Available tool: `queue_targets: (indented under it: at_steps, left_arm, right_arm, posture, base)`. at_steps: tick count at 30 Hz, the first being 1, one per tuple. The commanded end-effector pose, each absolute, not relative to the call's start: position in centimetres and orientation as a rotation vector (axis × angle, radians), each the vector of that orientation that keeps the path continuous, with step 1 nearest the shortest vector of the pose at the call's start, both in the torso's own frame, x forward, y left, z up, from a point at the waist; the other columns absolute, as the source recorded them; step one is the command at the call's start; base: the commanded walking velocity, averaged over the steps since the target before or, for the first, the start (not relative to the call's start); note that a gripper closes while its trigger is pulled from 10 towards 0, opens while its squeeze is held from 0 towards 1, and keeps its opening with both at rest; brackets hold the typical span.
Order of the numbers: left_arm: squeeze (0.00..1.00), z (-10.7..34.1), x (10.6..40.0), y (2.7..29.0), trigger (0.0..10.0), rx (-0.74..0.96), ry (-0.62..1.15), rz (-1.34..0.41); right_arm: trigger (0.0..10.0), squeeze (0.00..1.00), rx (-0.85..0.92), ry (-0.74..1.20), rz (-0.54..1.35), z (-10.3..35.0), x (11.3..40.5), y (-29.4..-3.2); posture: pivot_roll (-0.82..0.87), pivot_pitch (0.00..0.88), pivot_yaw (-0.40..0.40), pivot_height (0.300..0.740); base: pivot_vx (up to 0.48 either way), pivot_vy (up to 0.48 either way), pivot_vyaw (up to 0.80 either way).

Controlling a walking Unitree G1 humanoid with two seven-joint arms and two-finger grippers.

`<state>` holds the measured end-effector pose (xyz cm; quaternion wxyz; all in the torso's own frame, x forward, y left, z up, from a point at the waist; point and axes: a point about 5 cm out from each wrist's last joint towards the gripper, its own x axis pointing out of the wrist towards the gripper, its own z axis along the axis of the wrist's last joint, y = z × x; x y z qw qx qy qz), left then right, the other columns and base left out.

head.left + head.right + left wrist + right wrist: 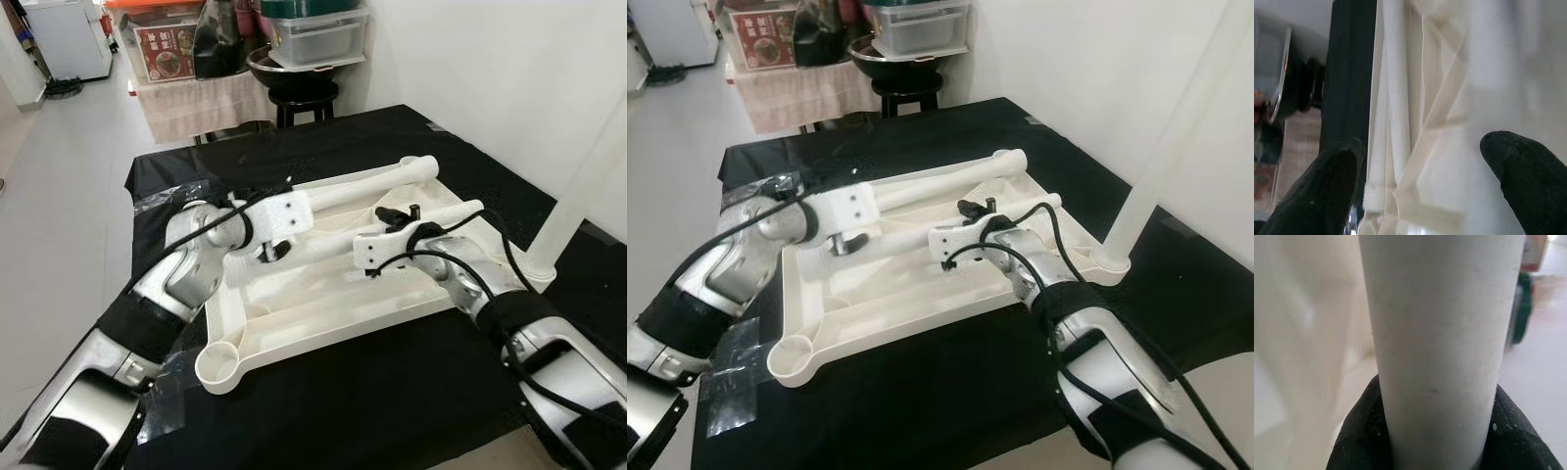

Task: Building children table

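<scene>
Both silver arms reach in from the lower frame: the right gripper (1435, 450) has its fingers clamped on a white table leg (431, 223), while the left gripper (1425, 181) hangs with fingers spread above the overturned white tabletop (323, 313), mid-frame on the black surface (392, 392). One leg (1161, 166) stands socketed at the right; others seem unfitted

Both eye views look forward and down from the head at the black-draped table (392, 392), sharing the upturned cream plastic tabletop (911, 304) at frame centre. The left wrist view peers close along two black fingertips (1322, 191) at cream ribs. The right wrist view presses against a white plastic tube leg (1440, 347).
</scene>
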<state>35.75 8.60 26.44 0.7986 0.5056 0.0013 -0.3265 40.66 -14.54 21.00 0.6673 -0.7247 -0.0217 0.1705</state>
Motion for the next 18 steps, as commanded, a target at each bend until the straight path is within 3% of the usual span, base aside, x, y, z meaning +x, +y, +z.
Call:
queue_targets:
  at_steps: [1, 9, 18]
  left_arm:
    - [0.00, 25.8, 35.5, 8.3, 10.0, 1.078, 0.036, -0.749]
    - [0.00, 26.9, 35.0, 8.7, 10.0, 1.096, 0.044, -0.782]
    - [0.00, 24.4, 35.8, 11.8, 10.0, 1.288, 0.188, -0.665]
  right_arm:
    - [0.0, 0.00, -1.585, -0.122, 0.343, 22.8, 41.0, -13.8]
    - [0.0, 0.00, -1.574, -0.116, 0.331, 22.9, 41.1, -14.0]
    - [0.0, 0.00, -1.563, -0.120, 0.322, 23.1, 41.1, -14.2]
  posture:
    - [-0.08, 0.061, 0.025, 0.740]
    - [-0.08, 0.058, 0.028, 0.740]
    - [-0.08, 0.056, 0.031, 0.740]
  base:
    - [0.000, 0.000, 0.00]
    - [0.000, 0.000, 0.00]
    - [0.000, 0.000, 0.00]
